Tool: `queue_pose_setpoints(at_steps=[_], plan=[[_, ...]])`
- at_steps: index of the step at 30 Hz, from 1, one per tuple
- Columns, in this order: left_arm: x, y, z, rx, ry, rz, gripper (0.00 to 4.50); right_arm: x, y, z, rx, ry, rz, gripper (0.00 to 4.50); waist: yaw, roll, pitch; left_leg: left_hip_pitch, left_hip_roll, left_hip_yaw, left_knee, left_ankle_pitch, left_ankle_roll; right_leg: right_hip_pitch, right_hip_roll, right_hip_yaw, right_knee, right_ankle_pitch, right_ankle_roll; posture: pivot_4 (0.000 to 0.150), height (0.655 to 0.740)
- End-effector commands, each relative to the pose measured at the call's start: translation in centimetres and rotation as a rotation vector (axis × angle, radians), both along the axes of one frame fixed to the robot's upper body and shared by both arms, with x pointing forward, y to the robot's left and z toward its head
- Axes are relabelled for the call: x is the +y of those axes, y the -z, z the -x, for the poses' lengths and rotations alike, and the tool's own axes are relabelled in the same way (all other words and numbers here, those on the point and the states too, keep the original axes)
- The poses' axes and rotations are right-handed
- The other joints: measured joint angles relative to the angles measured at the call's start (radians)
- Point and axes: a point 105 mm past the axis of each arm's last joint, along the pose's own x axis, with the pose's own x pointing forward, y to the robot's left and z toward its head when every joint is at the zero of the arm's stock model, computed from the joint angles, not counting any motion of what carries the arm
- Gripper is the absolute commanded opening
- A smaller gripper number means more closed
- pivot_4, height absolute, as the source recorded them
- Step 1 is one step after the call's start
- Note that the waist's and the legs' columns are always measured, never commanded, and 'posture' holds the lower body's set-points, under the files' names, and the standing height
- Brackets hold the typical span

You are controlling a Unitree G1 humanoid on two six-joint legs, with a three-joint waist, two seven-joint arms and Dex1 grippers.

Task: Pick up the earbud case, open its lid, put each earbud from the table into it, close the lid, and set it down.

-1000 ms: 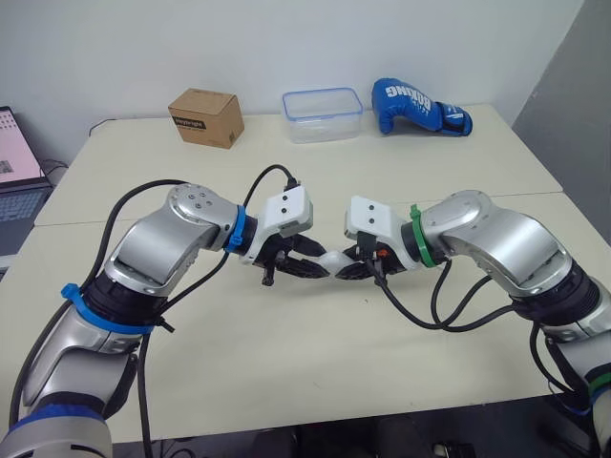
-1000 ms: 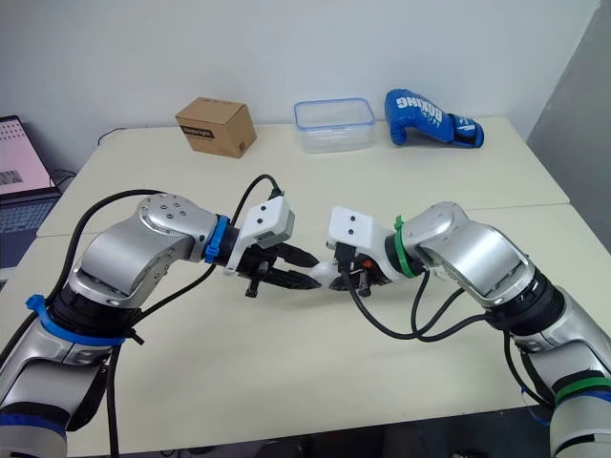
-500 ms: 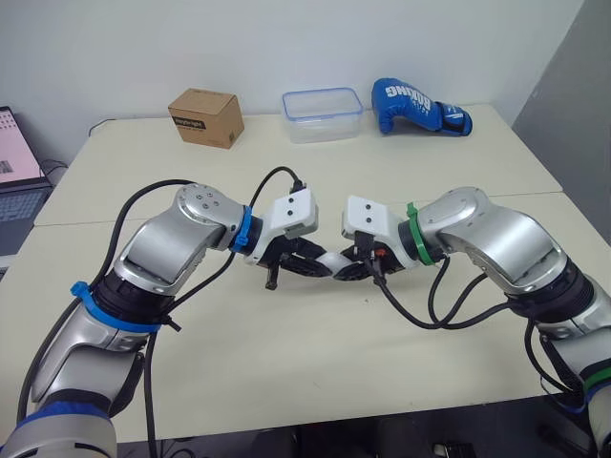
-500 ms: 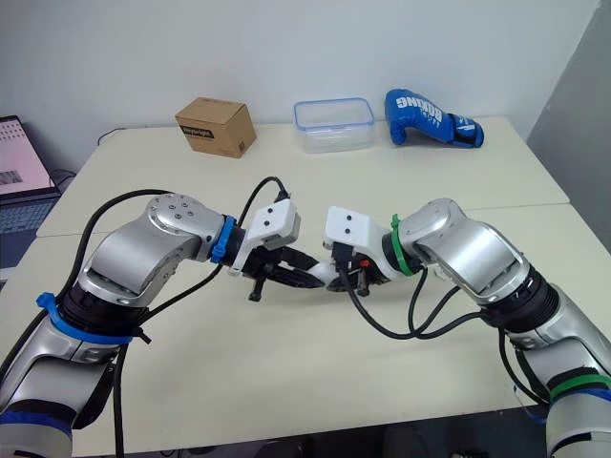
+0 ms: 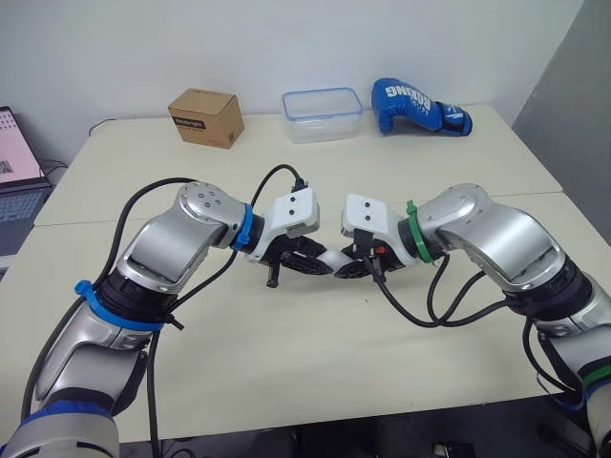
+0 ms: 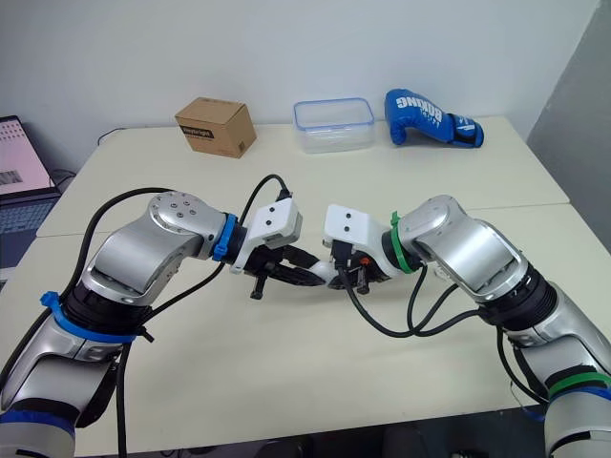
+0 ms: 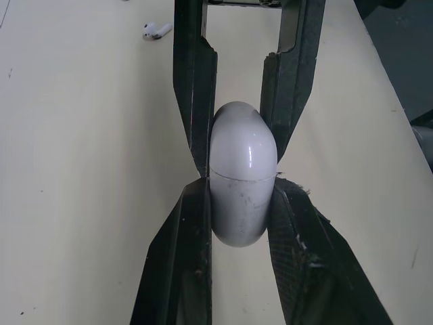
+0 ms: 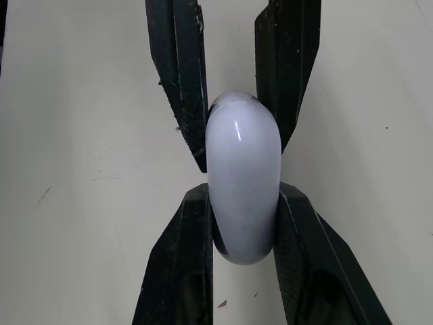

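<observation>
Over the beige table I held the white earbud case, lid shut. My left gripper clamped it from nine o'clock and my right gripper from three. One earbud lay on the table.

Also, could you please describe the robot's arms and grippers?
Both arms are rounded silver-grey shells with black joints and looping black cables. The left arm carries blue bands, the right arm green ones. A white boxy housing sits at each wrist; the left gripper and right gripper each have two black tapered fingers.
</observation>
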Motion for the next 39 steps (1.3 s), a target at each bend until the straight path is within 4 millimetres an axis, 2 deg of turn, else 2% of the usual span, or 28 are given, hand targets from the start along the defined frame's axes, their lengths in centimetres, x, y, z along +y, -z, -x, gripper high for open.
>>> queue_pose_setpoints(at_steps=[1, 4, 9, 12, 16, 21, 25, 33, 39], plan=[[-0.2, -0.7, 0.0, -0.024, -0.002, 0.026, 0.75, 0.6, -1.4, 0.3, -0.076, -0.049, -0.013, 1.73, 0.000, 0.000, 0.000, 0.000, 0.000, 0.000, 0.000, 0.000, 0.000, 0.000, 0.000, 0.000, 0.000, 0.000, 0.000, 0.150, 0.7307], [0.3, -0.6, 0.0, -0.012, -0.030, 0.057, 0.75, 0.1, -1.4, -0.2, -0.106, -0.021, -0.014, 2.70, 0.000, 0.000, 0.000, 0.000, 0.000, 0.000, 0.000, 0.000, 0.000, 0.000, 0.000, 0.000, 0.000, 0.000, 0.000, 0.150, 0.7307], [1.4, 0.0, 0.4, 0.030, -0.080, 0.126, 0.75, -1.2, -1.8, 0.4, -0.091, -0.032, -0.048, 2.70, 0.001, 0.000, 0.000, 0.000, 0.000, 0.000, 0.000, 0.000, 0.000, 0.000, 0.000, 0.000, 0.000, 0.000, 0.000, 0.150, 0.7307], [2.1, 0.2, 0.5, -0.004, -0.098, 0.177, 0.75, -2.2, -2.1, 1.0, -0.075, -0.039, -0.095, 2.70, 0.001, 0.000, 0.000, -0.001, 0.000, 0.000, 0.000, 0.000, 0.000, 0.000, -0.001, 0.000, 0.000, 0.000, 0.000, 0.150, 0.7307], [2.8, 0.3, 0.4, -0.035, -0.136, 0.289, 0.75, -2.9, -2.9, 1.9, -0.030, -0.035, -0.234, 2.70, 0.004, 0.000, 0.000, 0.000, 0.000, 0.000, 0.000, 0.000, 0.000, 0.000, -0.001, 0.000, 0.000, 0.000, 0.000, 0.150, 0.7307], [3.4, 0.6, 0.3, -0.023, -0.175, 0.445, 0.75, -3.8, -3.6, 1.5, -0.005, 0.047, -0.364, 2.70, 0.005, 0.000, 0.000, 0.000, 0.000, 0.001, 0.001, 0.000, 0.000, 0.000, -0.001, 0.001, 0.000, 0.000, -0.001, 0.150, 0.7307], [3.7, 1.4, 0.6, 0.000, -0.159, 0.503, 0.75, -3.7, -4.3, 1.1, -0.055, 0.085, -0.485, 2.70, 0.005, 0.000, 0.000, 0.000, 0.000, 0.001, 0.000, 0.000, 0.000, 0.000, -0.001, 0.001, 0.000, 0.000, -0.001, 0.150, 0.7307], [3.4, 1.4, 0.9, 0.020, -0.114, 0.675, 0.75, -2.3, -3.5, 1.9, -0.034, 0.078, -0.578, 2.70, 0.004, 0.000, 0.000, 0.000, 0.000, 0.001, 0.001, 0.000, 0.000, 0.000, -0.001, 0.001, 0.000, 0.001, -0.001, 0.150, 0.7307], [3.1, 1.2, 1.1, 0.018, -0.076, 0.705, 0.75, -1.5, -3.5, 2.1, -0.018, 0.060, -0.615, 2.70, 0.003, 0.000, 0.000, 0.000, 0.000, 0.001, 0.001, 0.000, 0.000, 0.000, -0.001, 0.001, 0.000, 0.001, -0.001, 0.150, 0.7307]])
